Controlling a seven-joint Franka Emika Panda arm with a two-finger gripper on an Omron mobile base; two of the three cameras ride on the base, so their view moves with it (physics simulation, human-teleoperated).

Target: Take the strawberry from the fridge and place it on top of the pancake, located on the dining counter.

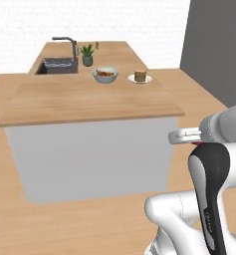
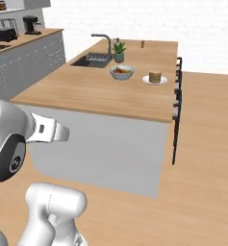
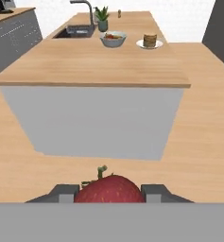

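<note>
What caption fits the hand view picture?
The gripper holds a small red strawberry facing the light-wood dining counter with its tan pancake stack.

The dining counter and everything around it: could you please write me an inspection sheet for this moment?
Surface: dining counter, light wood on a pale grey base, with a sink and faucet at the left side.
Job's things: strawberry between the claw fingers; pancake on a white plate, nothing on top.
Clutter: fruit bowl, potted plant.
Grippers: claw shut on the strawberry, short of the counter.
Cables: nothing seen.
Surroundings: stools, grey wall cabinets.
</note>
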